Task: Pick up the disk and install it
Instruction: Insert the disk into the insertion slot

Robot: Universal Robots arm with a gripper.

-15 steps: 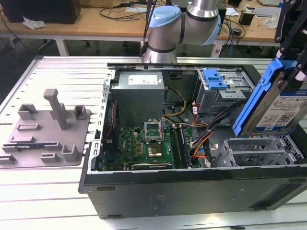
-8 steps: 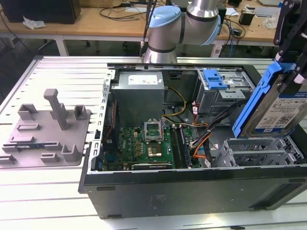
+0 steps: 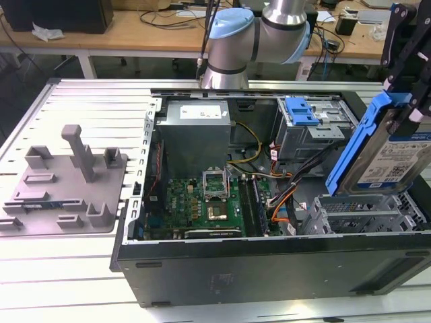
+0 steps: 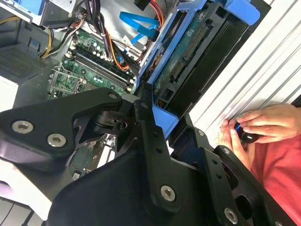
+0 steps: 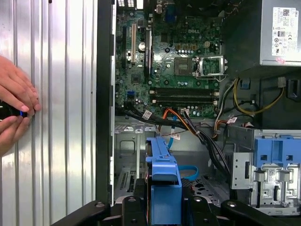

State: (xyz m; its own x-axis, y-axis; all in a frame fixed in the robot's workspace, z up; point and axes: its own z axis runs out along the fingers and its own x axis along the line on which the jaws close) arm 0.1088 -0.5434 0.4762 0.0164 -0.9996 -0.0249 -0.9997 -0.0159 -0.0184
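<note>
I'm counting one disk [image 3: 387, 151], one gripper [image 3: 407, 97], one open computer case [image 3: 269, 266], one motherboard [image 3: 202, 202], one grey power supply box [image 3: 195, 134], one grey fixture plate [image 3: 67, 182], and two hands [image 5: 16, 92] of a person.

Bright, even room light; shadows soft. Exterior view: ribbed silver aluminium table [image 3: 81, 101] washes pale from 8 to 11 o'clock. Open black computer case [image 3: 236, 269] is darkest along its near wall at 6 o'clock. White label [image 3: 396, 161] on the silver disk in blue plastic bracket [image 3: 369, 151] shines at 3 o'clock. Second wrist view: table blown to white, black gripper [image 4: 164, 117] a dark mass.
</note>
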